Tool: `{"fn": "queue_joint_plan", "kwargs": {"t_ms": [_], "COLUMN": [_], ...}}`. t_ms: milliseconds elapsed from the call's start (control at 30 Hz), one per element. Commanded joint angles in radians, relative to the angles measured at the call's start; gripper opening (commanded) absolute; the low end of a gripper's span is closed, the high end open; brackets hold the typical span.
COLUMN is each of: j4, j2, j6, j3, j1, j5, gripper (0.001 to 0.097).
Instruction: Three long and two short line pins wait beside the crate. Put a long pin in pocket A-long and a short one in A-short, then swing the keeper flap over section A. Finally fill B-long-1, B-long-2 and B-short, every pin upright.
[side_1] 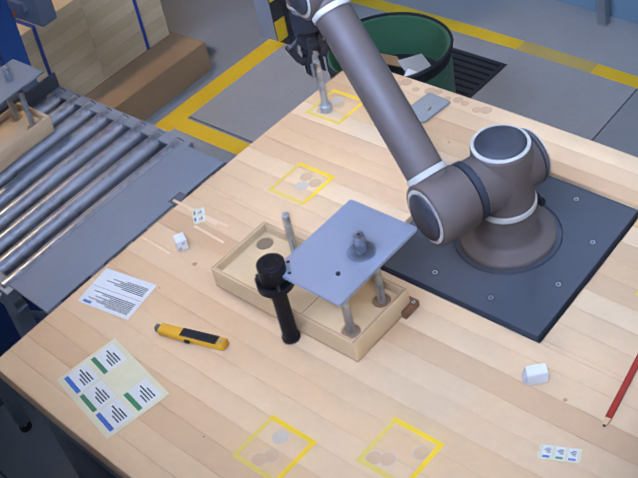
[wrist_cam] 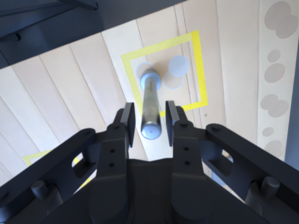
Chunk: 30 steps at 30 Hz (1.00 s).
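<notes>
The grey keeper flap (side_1: 349, 251) lies over the right half of the wooden crate (side_1: 309, 291) and hides the tops of the two pins (side_1: 349, 317) standing under it. A long pin (side_1: 289, 231) stands upright in the crate's left half, next to an empty pocket (side_1: 265, 243). At the table's far edge another long pin (side_1: 322, 88) stands upright in a yellow-outlined square (side_1: 334, 106). My gripper (wrist_cam: 149, 122) is open around this pin's top (wrist_cam: 150, 125), and the wrist camera shows room on either side of the shaft.
A green bin (side_1: 407, 44) stands behind the table's far edge, and a roller conveyor (side_1: 67, 170) runs along the left. A black handle (side_1: 277, 296) stands against the crate's front. A yellow utility knife (side_1: 191, 336), papers (side_1: 117, 292) and small white blocks (side_1: 535, 374) lie about the table.
</notes>
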Motion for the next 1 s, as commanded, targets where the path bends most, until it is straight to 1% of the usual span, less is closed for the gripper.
{"fn": "queue_joint_plan", "kwargs": {"t_ms": [0, 367, 833, 967], "j4": [0.0, 0.0, 0.0, 0.001], "j2": [-0.002, -0.001, -0.001, -0.001], "j6": [0.0, 0.0, 0.0, 0.0], "j3": [-0.002, -0.001, 0.0, -0.001], "j1": [0.0, 0.0, 0.0, 0.0], "j5": [0.0, -0.001, -0.001, -0.001], "gripper": [0.036, 0.036, 0.009, 0.008]}}
